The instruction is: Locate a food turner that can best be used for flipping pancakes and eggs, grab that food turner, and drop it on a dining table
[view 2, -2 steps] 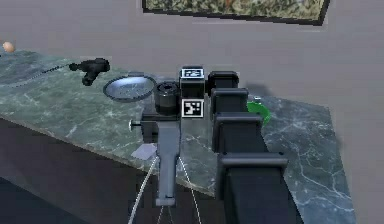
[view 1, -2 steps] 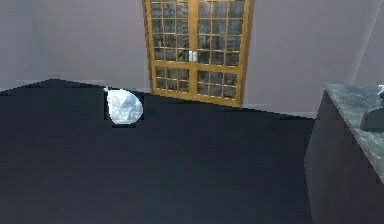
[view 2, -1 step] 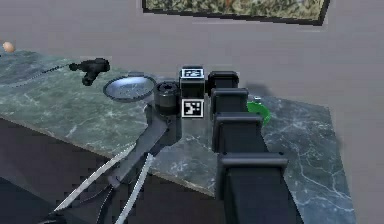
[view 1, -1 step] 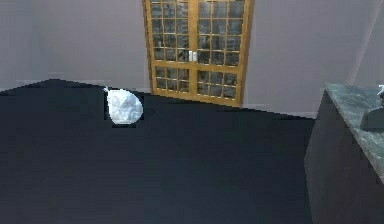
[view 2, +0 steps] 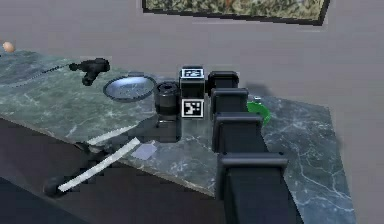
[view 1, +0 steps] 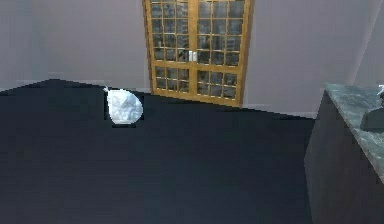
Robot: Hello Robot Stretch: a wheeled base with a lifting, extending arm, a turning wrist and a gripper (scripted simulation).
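Over the veined stone counter (view 2: 310,140), the claw (view 2: 165,124) is seen; its hold cannot be told. A flat pale strip (view 2: 100,166) is seen on it.

Dark floor (view 1: 150,170), pale walls (view 1: 80,40) — glazed wooden doors (view 1: 197,50), marble counter (view 1: 350,105).

Pale long gripper finger (view 2: 100,165), slantwise, near green-marbled countertop's (view 2: 320,130) front edge

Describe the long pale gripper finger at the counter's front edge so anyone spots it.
Start at the grey marble counter in the arm side view; go to its front edge, left of the dark arm. The gripper finger has a dark tip and is nearer than the shorter pale finger.
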